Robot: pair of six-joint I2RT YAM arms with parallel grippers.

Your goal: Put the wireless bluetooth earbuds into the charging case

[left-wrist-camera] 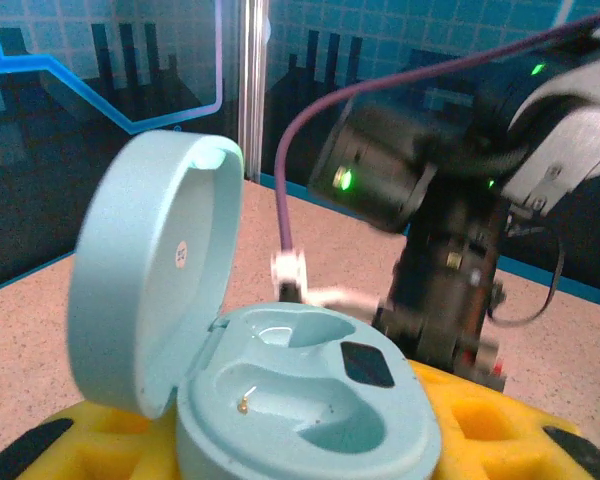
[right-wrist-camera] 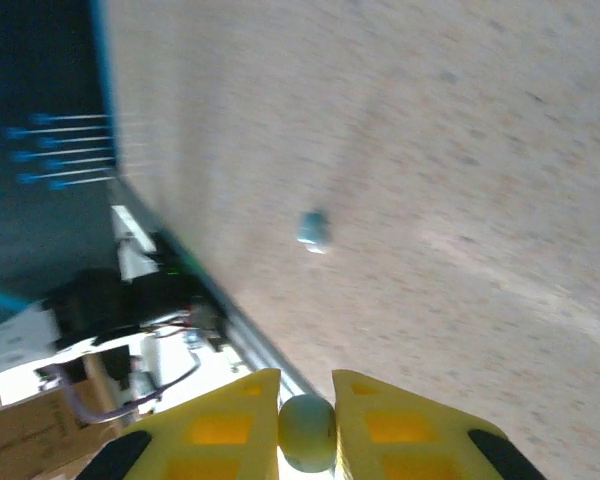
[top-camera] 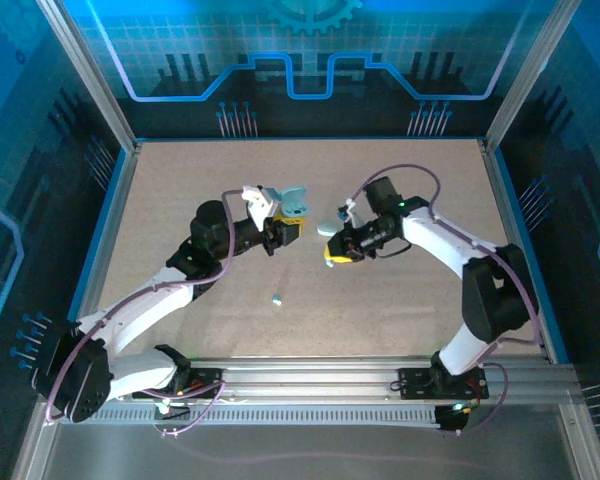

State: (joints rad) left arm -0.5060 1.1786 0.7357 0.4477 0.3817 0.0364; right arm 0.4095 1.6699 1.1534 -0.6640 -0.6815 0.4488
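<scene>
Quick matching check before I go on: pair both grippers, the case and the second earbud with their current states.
Things:
A left gripper
B right gripper
C charging case
D second earbud

States:
1 lying on the table
2 lid open
3 shut on an earbud
4 gripping the charging case

Pairs: A-4, B-3, C-2, D-1

the charging case looks like smooth pale-blue plastic with a soft satin sheen. the right gripper's fingers are matt yellow plastic; the earbud between them seems smooth, though blurred. the table is matt, speckled; its front rail bare metal.
</scene>
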